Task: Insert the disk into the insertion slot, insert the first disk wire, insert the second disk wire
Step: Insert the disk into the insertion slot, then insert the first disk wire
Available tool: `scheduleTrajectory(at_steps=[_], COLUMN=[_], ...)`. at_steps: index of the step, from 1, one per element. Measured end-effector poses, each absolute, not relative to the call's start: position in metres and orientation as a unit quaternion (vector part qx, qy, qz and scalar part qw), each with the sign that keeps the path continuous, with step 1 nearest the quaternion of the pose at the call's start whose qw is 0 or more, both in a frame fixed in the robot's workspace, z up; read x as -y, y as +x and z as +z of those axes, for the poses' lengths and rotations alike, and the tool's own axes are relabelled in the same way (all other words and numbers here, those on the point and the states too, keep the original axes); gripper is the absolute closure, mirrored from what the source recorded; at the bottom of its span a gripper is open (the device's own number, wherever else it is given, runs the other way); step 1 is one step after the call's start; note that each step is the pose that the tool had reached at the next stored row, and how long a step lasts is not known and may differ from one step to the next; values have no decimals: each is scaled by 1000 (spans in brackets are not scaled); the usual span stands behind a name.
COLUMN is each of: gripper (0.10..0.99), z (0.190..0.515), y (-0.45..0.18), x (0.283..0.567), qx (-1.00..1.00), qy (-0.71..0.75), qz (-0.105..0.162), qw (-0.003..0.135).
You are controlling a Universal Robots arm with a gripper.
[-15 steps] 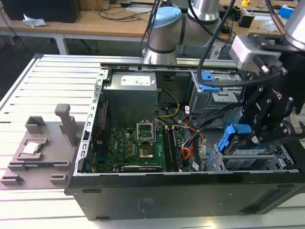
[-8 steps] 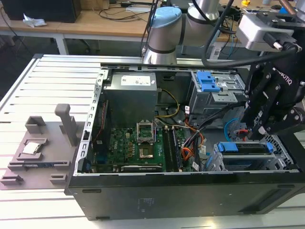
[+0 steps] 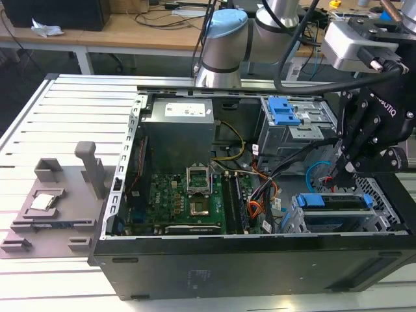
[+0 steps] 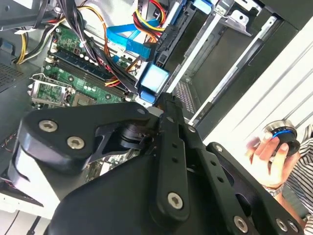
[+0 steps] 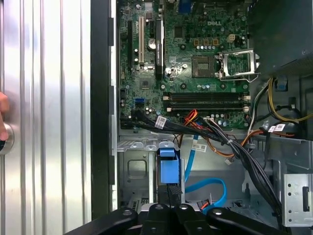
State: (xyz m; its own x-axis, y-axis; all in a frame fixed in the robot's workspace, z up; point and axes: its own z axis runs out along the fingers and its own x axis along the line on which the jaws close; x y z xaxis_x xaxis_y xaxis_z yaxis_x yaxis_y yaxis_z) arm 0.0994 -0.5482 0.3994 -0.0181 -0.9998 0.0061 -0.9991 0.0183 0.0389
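The disk (image 3: pixel 311 200) lies in the insertion slot (image 3: pixel 294 224), the silver cage at the case's corner on the exterior view's right. Its blue caddy end (image 5: pixel 167 169) sticks out toward me. My gripper (image 3: pixel 339 174) hangs just above that end. In both wrist views the black fingertips (image 5: pixel 172 192) are pressed together right beside the blue tab (image 4: pixel 155 78), and I see nothing between them. The second disk wire (image 5: pixel 213 187), a flat light-blue cable (image 4: pixel 128 41), curls loose beside the cage (image 3: pixel 317 170). The orange-red-black wire bundle (image 5: pixel 195 120) runs between the cage and the motherboard.
The open case holds a motherboard (image 3: pixel 185 201), a power supply (image 3: pixel 179 120) and a taller grey cage with blue latches (image 3: pixel 286 114). A grey fixture (image 3: pixel 49 195) sits on the slatted table at the exterior view's left. A person's hand (image 4: pixel 266 156) rests on a round button.
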Motion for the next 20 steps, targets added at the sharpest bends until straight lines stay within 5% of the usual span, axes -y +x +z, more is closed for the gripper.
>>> scheduleTrajectory(at_steps=[20], gripper=[980], z=[385], y=[108], x=[554], qx=[713], qy=[700], qz=[-16], qw=[21])
